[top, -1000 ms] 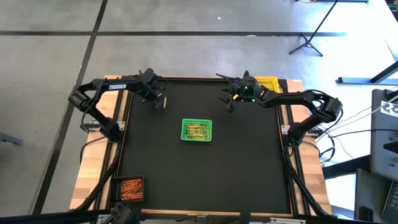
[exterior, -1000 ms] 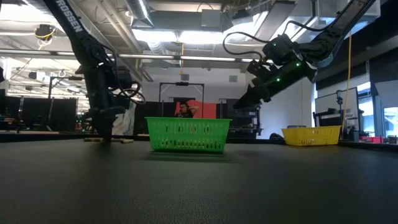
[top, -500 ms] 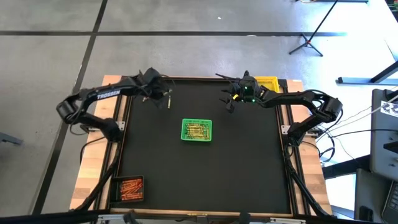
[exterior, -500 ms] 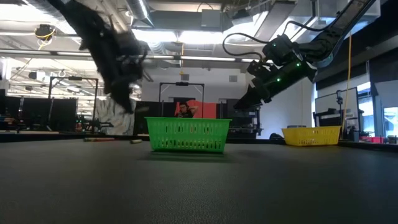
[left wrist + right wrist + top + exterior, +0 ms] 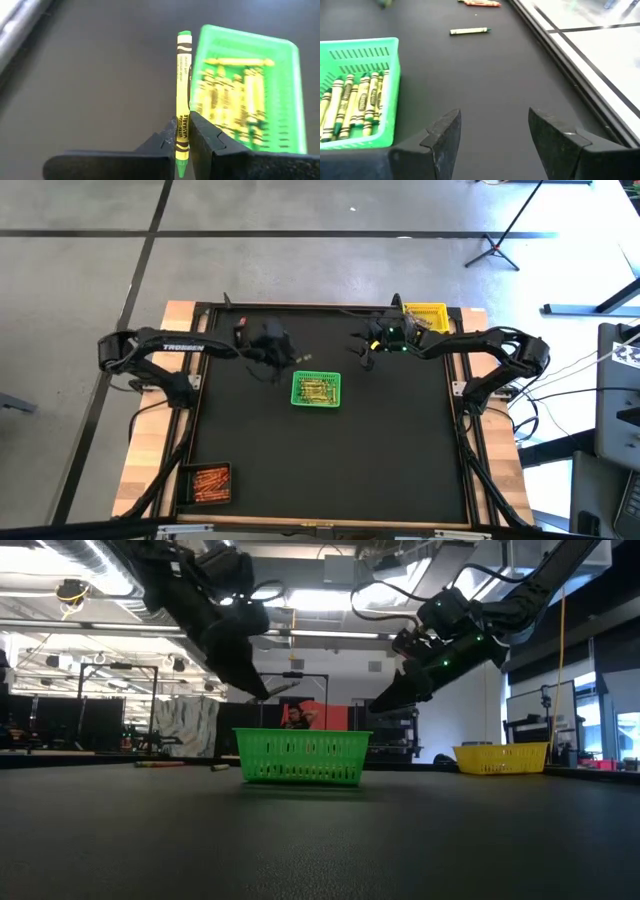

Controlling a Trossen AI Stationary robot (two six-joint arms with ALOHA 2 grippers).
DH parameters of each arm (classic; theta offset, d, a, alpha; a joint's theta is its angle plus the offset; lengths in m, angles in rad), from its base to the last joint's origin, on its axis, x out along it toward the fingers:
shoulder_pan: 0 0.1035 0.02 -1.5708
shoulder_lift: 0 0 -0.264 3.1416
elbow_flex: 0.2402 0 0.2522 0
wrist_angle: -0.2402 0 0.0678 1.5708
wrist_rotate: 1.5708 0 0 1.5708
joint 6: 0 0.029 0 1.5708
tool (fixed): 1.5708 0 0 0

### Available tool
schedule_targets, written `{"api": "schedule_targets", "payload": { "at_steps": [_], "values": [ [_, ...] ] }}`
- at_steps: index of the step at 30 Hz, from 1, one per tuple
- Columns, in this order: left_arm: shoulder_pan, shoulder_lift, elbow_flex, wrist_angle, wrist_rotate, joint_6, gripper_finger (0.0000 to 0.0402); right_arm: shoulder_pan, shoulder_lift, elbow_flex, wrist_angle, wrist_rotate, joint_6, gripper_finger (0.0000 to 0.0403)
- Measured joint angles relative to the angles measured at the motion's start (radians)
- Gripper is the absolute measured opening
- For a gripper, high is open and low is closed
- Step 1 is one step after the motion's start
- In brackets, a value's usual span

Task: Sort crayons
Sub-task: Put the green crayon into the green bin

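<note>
My left gripper [image 5: 183, 122] is shut on a green-and-yellow crayon [image 5: 183, 85], up in the air just to the left of the green mesh basket [image 5: 316, 389]. The gripper also shows in the low view [image 5: 262, 692]. The basket [image 5: 250, 90] holds several yellow-green crayons [image 5: 355, 102]. My right gripper [image 5: 492, 137] is open and empty. It hangs above the table beyond the basket's far right corner [image 5: 367, 347]. My left gripper pinches the crayon between its two fingers [image 5: 169, 142], on the wrapped barrel near the pointed end [image 5: 182, 131]. The crayon lies along the fingers and sticks out forward past their tips. It is lifted clear of the table, and the fingers slant down from the table's left.
Loose crayons lie on the black mat near the far left: a green one [image 5: 469, 31] and red-orange ones [image 5: 480, 3]. A yellow basket [image 5: 430, 313] stands at the far right corner. A black basket of orange crayons [image 5: 208, 483] stands at the near left corner.
My left gripper has risen from the mat at the far left with the crayon. It has swung toward the table's right and near side, up to the green basket, and has tipped from pointing straight down to a slant. The crayon is lifted clear.
</note>
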Motion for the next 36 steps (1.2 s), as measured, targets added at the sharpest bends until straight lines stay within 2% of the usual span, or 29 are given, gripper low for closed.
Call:
{"api": "schedule_targets", "payload": {
  "at_steps": [10,17,23,26,28,31,34,36],
  "values": [
    [-0.158,0.15,0.0,0.207,-0.006,-0.019,0.0018,-0.001,0.0,0.0,-0.004,0.0,0.002,0.0231],
    [-0.213,0.248,0.0,0.277,-0.007,-0.024,0.0022,-0.001,0.0,0.0,-0.008,0.0,0.002,0.0231],
    [-0.213,0.227,0.0,0.258,-0.003,-0.07,0.0077,-0.001,0.0,0.0,-0.007,0.0,0.002,0.0231],
    [-0.208,0.166,0.024,0.163,-0.015,-0.071,0.0103,-0.001,0.0,0.0,-0.007,0.0,0.002,0.0231],
    [-0.2,0.114,0.049,0.075,-0.081,-0.087,0.0112,-0.001,0.0,0.0,-0.006,0.0,0.002,0.0231],
    [-0.169,0.035,0.059,-0.028,-0.259,-0.13,0.0114,-0.001,0.0,0.0,-0.006,0.0,0.002,0.0231],
    [-0.114,-0.022,0.059,-0.098,-0.427,-0.193,0.011,-0.001,0.0,0.0,-0.002,0.004,0.003,0.0231],
    [-0.063,-0.04,0.06,-0.127,-0.491,-0.262,0.0109,-0.001,0.0,0.0,0.0,0.012,0.003,0.0231]
  ]
}}
